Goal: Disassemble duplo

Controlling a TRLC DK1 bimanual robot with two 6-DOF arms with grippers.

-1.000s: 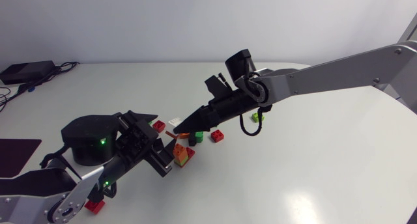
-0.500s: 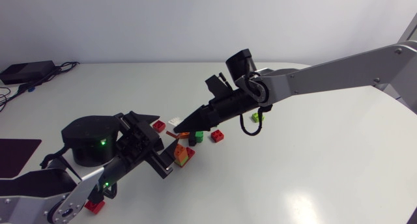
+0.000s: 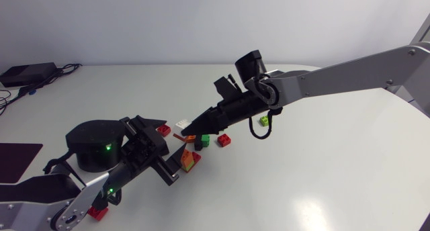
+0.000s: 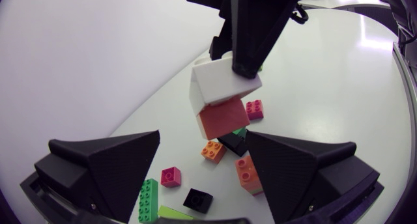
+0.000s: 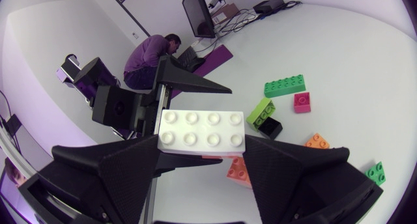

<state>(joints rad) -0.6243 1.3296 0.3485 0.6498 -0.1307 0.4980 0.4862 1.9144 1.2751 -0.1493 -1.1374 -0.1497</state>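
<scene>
duplo teardown: mostly apart, white/red pair not split yet

the white brick (image 5: 203, 129) sits on a red brick (image 4: 225, 118). the two are stuck together, tilted, and up off the bench (image 3: 302, 184). the right gripper (image 5: 203, 146) has its fingers clamped on the white brick from both sides, and the red one hangs under it, free. the pair is in the air just ahead of the left gripper (image 4: 202, 138), roughly over the gap between its fingers. the left fingers are spread wide, grasp nothing and don't touch the pair.

below and around, loose singles are scattered on the bench: long green brick (image 5: 285, 86), pink brick (image 5: 301, 101), orange brick (image 5: 316, 141), black brick (image 4: 197, 199), plus a few more red and green ones near them. a small stack (image 3: 189, 160), orange over red with some green, stands just beside the left fingers. it looks like more than one brick joined, but i can't confirm that from these views.

progress, my read: most of the build is already singles. what's left is pulling red off white, then the small stack if it really is joined. the next move likely needs the left fingers to close on the red brick while the right holds the white. the red face on show is small and tilted, so a slip or a dropped brick is the risk.
</scene>
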